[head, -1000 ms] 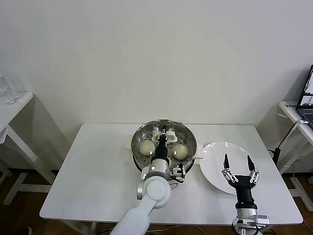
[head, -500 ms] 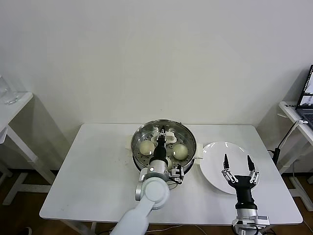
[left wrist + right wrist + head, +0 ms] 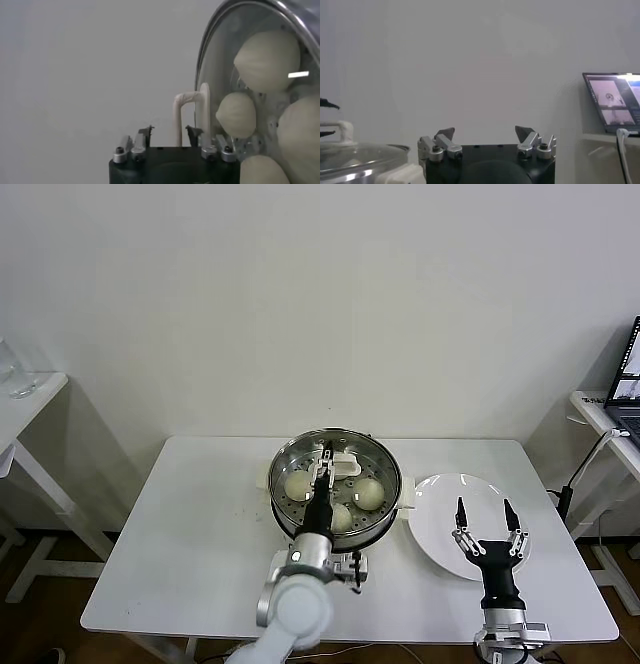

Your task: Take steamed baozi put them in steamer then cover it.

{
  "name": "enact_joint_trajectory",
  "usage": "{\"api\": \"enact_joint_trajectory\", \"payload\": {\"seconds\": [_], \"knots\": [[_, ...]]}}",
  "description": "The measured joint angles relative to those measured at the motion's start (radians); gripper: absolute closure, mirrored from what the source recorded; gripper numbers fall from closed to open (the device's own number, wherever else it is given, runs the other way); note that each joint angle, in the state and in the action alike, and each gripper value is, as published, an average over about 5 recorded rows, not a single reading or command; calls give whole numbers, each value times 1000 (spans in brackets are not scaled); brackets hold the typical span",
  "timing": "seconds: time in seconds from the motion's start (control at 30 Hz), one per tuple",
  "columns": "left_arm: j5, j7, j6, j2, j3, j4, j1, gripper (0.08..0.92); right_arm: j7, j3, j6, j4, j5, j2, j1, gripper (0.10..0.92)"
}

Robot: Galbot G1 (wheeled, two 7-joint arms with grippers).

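The steamer (image 3: 283, 506) stands mid-table with the cover (image 3: 372, 466) resting on it. Three steamed baozi (image 3: 298, 484) show through the glass. My left gripper (image 3: 326, 454) reaches over the cover from the near side, open, its tips by the cream handle (image 3: 345, 468) without squeezing it. In the left wrist view the left gripper (image 3: 169, 133) stands open, with the handle (image 3: 192, 116) just ahead of the fingertips (image 3: 146, 132); several baozi (image 3: 267, 59) lie behind the glass and metal rim (image 3: 204, 65). My right gripper (image 3: 485, 526) (image 3: 485, 133) hovers open over the plate.
A white plate (image 3: 440, 489) lies right of the steamer, with nothing on it. The white table (image 3: 200, 534) has bare surface on the left. A side table with a glass (image 3: 15, 372) stands far left, a laptop (image 3: 628, 384) (image 3: 614, 102) far right. The covered steamer (image 3: 355, 159) shows in the right wrist view.
My left gripper has opened and let go of the cover's handle, and the left arm has drawn back only slightly toward me. The right arm has not moved.
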Motion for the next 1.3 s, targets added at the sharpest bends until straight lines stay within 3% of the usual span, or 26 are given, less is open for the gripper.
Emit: {"api": "enact_joint_trajectory", "payload": {"seconds": [0.13,0.3,0.6,0.9,1.3], "knots": [[-16,-10,-3,37,-7,-86,51,196,0,-1,1,-4,3,-6,4,203],[-87,-57,-31,82,-56,-209,140,178,1,-1,-9,3,10,-15,3,203],[-529,-215,-189,91,-352,-381,326,177,-5,2,-91,68,35,-25,-14,203],[-1046,-252,-355,21,-660,-361,448,177,-8,4,-180,144,47,-17,-32,203],[-1322,-258,-475,-34,-804,-312,528,177,-5,1,-225,190,30,-10,-48,203]]}}
